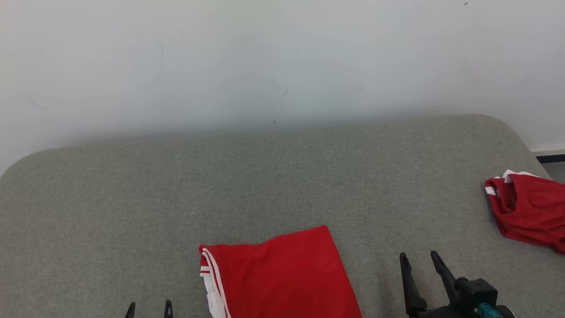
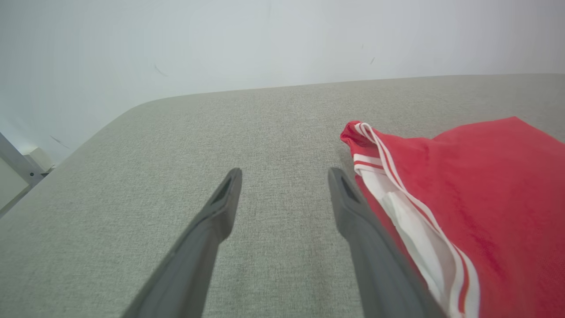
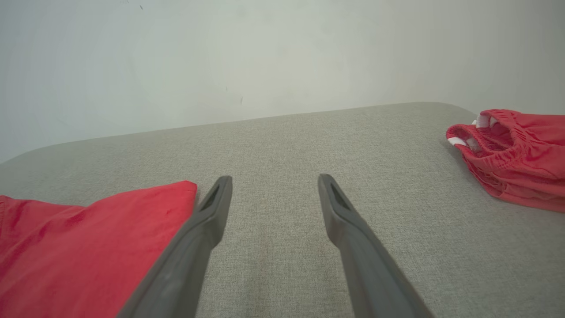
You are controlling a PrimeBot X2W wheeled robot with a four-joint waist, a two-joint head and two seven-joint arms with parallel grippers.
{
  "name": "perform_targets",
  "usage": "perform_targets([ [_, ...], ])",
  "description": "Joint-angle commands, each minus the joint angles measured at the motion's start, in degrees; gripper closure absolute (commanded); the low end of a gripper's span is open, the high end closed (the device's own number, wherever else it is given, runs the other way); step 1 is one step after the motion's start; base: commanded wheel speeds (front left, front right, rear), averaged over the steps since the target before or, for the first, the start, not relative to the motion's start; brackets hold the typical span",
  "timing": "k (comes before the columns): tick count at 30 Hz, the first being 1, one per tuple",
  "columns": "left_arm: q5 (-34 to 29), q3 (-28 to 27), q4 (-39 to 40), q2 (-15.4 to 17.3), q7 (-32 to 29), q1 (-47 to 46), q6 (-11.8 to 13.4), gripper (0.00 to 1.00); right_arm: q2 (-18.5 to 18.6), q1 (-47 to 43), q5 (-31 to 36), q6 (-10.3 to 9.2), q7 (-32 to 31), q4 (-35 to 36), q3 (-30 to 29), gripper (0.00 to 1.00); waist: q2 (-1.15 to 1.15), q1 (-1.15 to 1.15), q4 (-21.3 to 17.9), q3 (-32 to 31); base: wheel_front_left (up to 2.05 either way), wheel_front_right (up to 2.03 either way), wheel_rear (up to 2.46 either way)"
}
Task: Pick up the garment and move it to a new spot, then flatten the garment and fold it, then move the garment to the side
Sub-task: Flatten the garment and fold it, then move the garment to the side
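— So, where am I standing in the task?

— You are looking at the red garment (image 1: pixel 282 274) lying as a neat rectangle at the near middle of the grey padded surface (image 1: pixel 265 176), its white-striped edge facing left. It is looking folded to me, so I am judging that you are coming to the last step: moving it to the side.

— And what are my hands doing?

— Your left gripper (image 2: pixel 284 174) is hovering just left of that striped edge, jaws spread wide and holding nothing. Its right finger is sitting close beside the white trim, though I am not able to tell whether it is touching. Your right gripper (image 3: pixel 274 179) is hovering to the right of the garment's near right side, likewise spread and empty.

— What is that other red thing?

— That is a crumpled red heap (image 1: pixel 529 212) lying at the right edge of the surface, well apart from the folded piece.

— What is the next move asking of me?

— I think you are needing a grip that is catching every layer at once: sliding the fingers under the stack from both side edges, closing, and lifting evenly so the fold is not spilling open. If you are carrying it right, be setting it down short of the crumpled red heap.
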State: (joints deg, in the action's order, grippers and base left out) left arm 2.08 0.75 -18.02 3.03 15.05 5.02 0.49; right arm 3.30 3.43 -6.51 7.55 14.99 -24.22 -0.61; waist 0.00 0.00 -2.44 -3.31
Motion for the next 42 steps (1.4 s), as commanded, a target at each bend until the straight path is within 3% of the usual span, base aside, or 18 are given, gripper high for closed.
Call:
perform_targets([
  [1, -0.2, -0.2, 0.4, -0.1, 0.2, 0.8, -0.1, 0.00, -0.2, -0.5, 0.1, -0.14, 0.2, 0.3, 0.1, 0.00, 0.00, 0.00, -0.2, -0.1, 0.00, 0.00, 0.00],
  [25, -0.6, 0.3, 1.5, -0.2, 0.2, 1.0, 0.0, 0.00, -0.5, -0.9, -0.9, -0.14, 0.2, 0.6, 1.1, 0.00, 0.00, 0.00, -0.2, 0.2, 0.00, 0.00, 0.00],
  [32, -0.7, 1.4, 0.9, -0.2, 0.2, 0.7, -0.4, 0.00, -0.5, -0.9, -2.2, -0.14, 0.2, -1.4, 2.8, 0.00, 0.00, 0.00, 2.2, 1.1, 0.00, 0.00, 0.00],
  [42, -1.1, 3.3, 0.5, -0.2, 0.2, 1.2, -0.8, 0.00, -0.5, 0.5, -4.6, -0.14, 0.2, -6.2, 5.1, 0.00, 0.00, 0.00, 8.8, 2.4, 0.00, 0.00, 0.00],
])
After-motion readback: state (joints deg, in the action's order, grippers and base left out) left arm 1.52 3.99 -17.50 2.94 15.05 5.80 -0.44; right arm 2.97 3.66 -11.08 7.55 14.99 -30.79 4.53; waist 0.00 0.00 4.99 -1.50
